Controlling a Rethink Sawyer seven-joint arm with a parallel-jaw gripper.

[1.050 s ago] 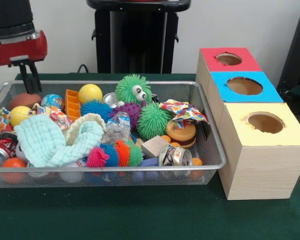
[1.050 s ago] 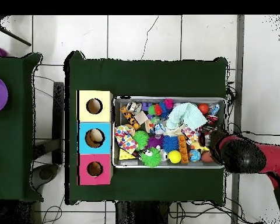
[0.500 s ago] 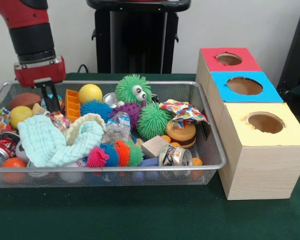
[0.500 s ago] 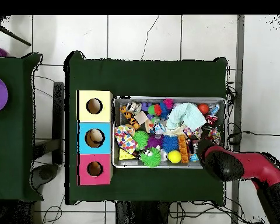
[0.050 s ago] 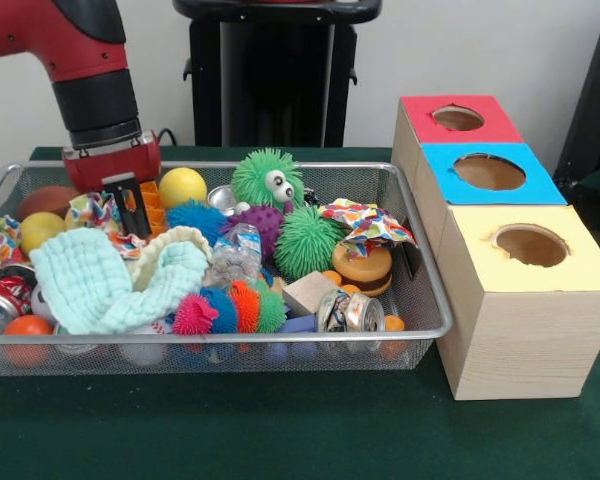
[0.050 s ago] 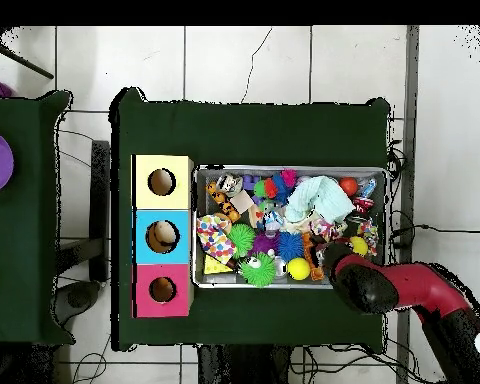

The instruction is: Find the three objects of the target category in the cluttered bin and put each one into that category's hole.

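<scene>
- The jaws are down in the clutter at the bin's (image 5: 230,356) 10 o'clock corner in the front view, just beside an orange block (image 5: 148,208) and a crumpled wrapper (image 5: 92,210). I cannot tell whether they are apart or closed, and nothing shows in them.
- The arm (image 5: 98,95) comes down steeply over that corner. In the overhead view it enters from 4 o'clock and covers that end of the bin.
- The bin is full: a yellow ball (image 5: 181,186) and a green furry toy (image 5: 267,178) toward 12 o'clock, a pale cloth (image 5: 100,280) toward 8 o'clock, crushed cans (image 5: 350,312) toward 5 o'clock, and spiky balls in the middle.
- The three boxes stand in a row at the bin's 3 o'clock on the tabletop (image 5: 280,430): red box (image 5: 420,110) farthest, blue box (image 5: 445,160) in the middle, yellow box (image 5: 480,255) nearest.
- From overhead the blue box's hole seems to have something pale inside, while the other two look dark. I cannot tell what it is.
- My reading: the search is on and no pick is confirmed. At most one object may be delivered, so most of the three remain in the bin.
- Which category is the target cannot be read from here.
</scene>
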